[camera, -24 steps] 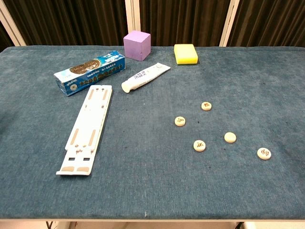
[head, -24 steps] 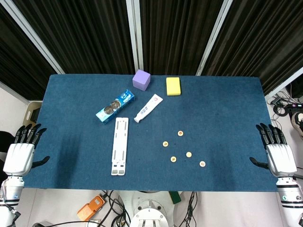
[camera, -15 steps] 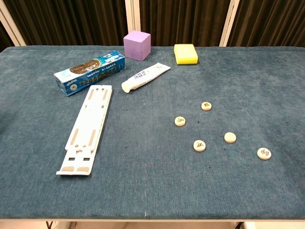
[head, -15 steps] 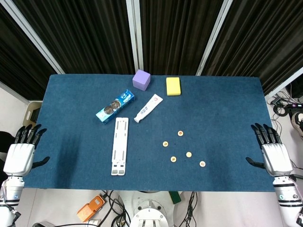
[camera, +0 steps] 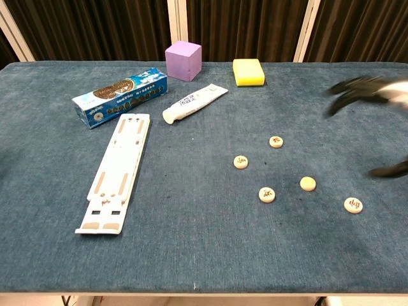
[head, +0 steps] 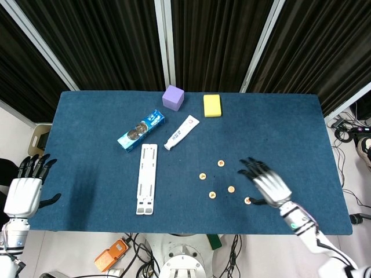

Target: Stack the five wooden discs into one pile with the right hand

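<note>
Wooden round discs (head: 221,163), 5, lie scattered apart on blue cloth table (head: 87,145), unstacked. Right hand (head: 268,184) above them, fingers spread, holding nothing. Left hand (head: 24,194) off table edge, fingers apart, empty.

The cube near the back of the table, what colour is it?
The cube is light purple, clearest in the chest view.

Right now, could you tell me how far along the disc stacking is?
Nothing is stacked yet: all five wooden discs lie singly and apart on the blue table. The right hand is above the table beside the discs, fingers spread, holding nothing. The left hand is off the table's left edge. Every pick and placement is left to do.
</note>
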`<state>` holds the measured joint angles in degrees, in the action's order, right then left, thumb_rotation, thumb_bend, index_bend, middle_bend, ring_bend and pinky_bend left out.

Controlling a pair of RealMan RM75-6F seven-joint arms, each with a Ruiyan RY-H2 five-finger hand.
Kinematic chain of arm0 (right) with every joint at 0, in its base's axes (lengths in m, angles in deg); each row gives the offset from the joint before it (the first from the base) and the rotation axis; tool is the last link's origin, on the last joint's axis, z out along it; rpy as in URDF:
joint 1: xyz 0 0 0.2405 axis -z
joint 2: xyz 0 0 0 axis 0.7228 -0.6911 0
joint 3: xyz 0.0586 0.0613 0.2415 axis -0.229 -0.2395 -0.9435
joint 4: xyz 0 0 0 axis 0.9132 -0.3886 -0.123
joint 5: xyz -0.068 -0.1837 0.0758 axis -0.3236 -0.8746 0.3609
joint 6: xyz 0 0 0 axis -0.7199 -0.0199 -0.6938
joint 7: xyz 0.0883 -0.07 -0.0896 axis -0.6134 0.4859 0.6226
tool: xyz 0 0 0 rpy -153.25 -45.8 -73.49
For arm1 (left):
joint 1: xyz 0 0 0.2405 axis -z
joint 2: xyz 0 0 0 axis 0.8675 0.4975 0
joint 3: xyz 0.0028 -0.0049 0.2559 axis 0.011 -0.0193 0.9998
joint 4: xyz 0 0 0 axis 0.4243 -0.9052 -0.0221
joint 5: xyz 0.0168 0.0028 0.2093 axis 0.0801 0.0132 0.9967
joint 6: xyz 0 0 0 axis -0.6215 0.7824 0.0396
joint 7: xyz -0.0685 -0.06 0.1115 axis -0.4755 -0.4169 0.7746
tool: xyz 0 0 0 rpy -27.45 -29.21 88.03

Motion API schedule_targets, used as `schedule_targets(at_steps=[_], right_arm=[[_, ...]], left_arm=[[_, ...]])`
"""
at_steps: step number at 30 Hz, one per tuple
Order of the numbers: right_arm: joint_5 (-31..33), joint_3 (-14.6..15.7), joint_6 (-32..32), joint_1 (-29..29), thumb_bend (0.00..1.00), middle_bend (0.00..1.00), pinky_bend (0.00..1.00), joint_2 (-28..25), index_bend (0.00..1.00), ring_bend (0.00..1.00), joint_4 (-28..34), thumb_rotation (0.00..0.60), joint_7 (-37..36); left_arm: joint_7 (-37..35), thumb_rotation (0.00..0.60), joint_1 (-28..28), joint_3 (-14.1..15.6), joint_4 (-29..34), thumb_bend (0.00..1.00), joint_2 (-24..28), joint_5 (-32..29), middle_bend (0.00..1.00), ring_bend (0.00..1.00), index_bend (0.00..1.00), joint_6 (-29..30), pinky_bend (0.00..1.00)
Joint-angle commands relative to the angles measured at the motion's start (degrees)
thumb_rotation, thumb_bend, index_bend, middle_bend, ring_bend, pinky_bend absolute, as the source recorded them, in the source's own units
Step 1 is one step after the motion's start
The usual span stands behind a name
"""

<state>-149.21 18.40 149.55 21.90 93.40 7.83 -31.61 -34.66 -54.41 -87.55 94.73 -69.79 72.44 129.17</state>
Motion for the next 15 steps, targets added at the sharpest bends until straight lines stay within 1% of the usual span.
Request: schedule_targets(at_steps=[1,4,8,15], right_arm=[[0.7,-0.6,-5.8,-5.1,0.30,0.11,0.22,6.0,0.35,0.07,-2.3,0.600,2.5],[1.7,-0.7,-8.1,-7.0,0.33,0.12,0.22,8.8,0.38,0.08,-4.1,0.600,4.4],[2.8,-0.5,-9.3,-8.3,0.39,0.14,0.22,11.8,0.43,0.08,-6.4,0.600,7.0],[3.2,0.4,-8.6,-9.2,0.46,0.14,0.21,14.9,0.46,0.08,-9.1,0.600,8.9]], left_arm=[[-0.1,0.600,-0.1,0.0,-0.2,0.00,0.0,0.0,0.07,0.00,0.15,0.1,0.00],[-0.3,0.600,-0.4,0.1,-0.4,0.00,0.0,-0.2,0.07,0.00,0.15,0.3,0.00],[-0.8,0.600,-0.6,0.2,-0.9,0.00,-0.2,-0.5,0.07,0.00,0.15,0.1,0.00],[-1.2,0.600,-0.7,0.1,-1.5,0.00,-0.4,-0.6,0.07,0.00,0.15,0.0,0.00]])
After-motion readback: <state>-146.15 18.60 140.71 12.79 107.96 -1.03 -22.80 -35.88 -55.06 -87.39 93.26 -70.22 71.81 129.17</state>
